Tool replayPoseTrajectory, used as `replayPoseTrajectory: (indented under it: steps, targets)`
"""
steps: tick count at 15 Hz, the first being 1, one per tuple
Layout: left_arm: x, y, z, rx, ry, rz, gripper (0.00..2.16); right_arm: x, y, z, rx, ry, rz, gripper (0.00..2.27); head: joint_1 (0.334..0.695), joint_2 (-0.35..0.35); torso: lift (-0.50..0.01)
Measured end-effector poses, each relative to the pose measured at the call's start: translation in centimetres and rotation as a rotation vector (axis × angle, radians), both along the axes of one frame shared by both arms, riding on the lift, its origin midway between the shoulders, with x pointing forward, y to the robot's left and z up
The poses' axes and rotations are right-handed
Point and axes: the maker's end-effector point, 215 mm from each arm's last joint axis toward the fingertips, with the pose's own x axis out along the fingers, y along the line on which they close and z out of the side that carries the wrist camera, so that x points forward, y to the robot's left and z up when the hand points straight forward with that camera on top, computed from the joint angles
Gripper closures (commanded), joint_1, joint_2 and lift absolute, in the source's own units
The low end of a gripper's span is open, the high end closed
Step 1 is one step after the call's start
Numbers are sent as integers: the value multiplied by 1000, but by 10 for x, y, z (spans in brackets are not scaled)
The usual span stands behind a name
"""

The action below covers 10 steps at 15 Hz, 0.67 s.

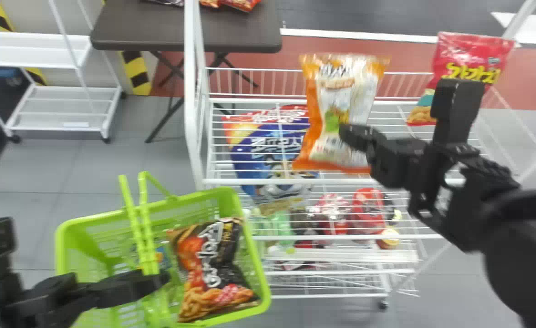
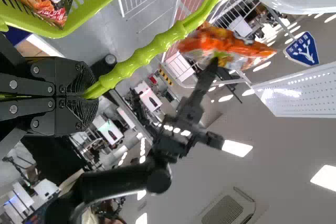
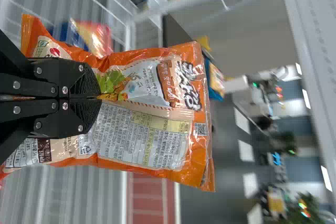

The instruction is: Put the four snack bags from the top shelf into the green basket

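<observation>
My right gripper (image 1: 347,132) holds the orange and white snack bag (image 1: 341,109) upright above the rack's top shelf. In the right wrist view the gripper (image 3: 100,97) is shut on the middle of that bag (image 3: 157,108). At the lower left, my left gripper (image 1: 156,279) is at the green basket's handle; in the left wrist view the gripper (image 2: 89,95) is shut on the handle (image 2: 157,43). A black and orange snack bag (image 1: 211,269) lies in the green basket (image 1: 261,278). A red snack bag (image 1: 471,59) stands at the shelf's right end.
A white wire rack (image 1: 341,181) surrounds the shelf, its left post (image 1: 193,114) rising between basket and held bag. A large blue bag (image 1: 272,155) and red packages (image 1: 368,207) show beneath the top wires. Behind are a dark table (image 1: 145,27) and a white cart (image 1: 63,107).
</observation>
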Motion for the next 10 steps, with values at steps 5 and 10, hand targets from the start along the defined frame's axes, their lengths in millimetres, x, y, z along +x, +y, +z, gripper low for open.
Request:
replayPoseTrajectory:
  steps: [5,10]
  targets:
    - [5,3,6,-7,9,9,2148,-131,80,-59,-9,352,272,2253,695,226,-3]
    - [2,-11,15,-23,21,-19,2148,-176,157,-64,-8,412,475,2250,695,350,-3]
